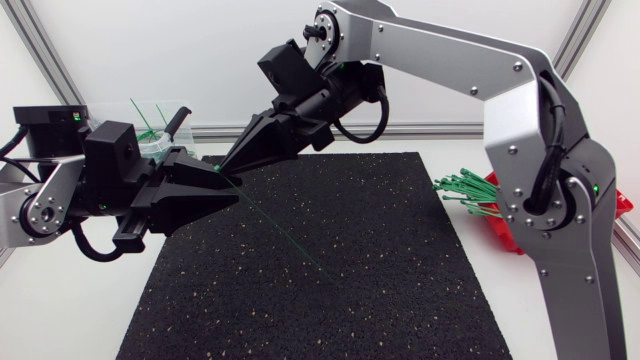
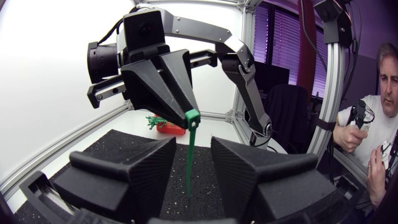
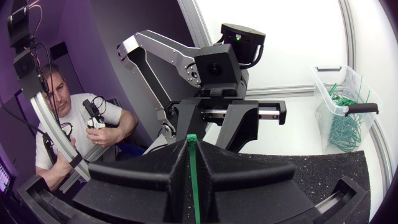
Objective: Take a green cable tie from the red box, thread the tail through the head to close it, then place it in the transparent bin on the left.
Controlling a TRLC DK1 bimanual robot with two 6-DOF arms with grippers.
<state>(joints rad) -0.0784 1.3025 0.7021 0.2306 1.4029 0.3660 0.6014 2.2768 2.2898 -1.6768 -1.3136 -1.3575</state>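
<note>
My right gripper reaches across to the mat's far left corner, shut on a green cable tie near its head. The thin tail slants down over the mat. Just below it is my left gripper, open. In the left wrist view the tail hangs in the gap between its fingers without touching either. The right wrist view shows the tie's head sticking out of my shut right gripper, facing the left gripper. The transparent bin stands behind my left arm. The red box lies at the right.
A black speckled mat covers the middle of the table. Several green ties stick out of the red box toward the mat. The bin holds several green ties. My right arm's links arch over the mat's far right.
</note>
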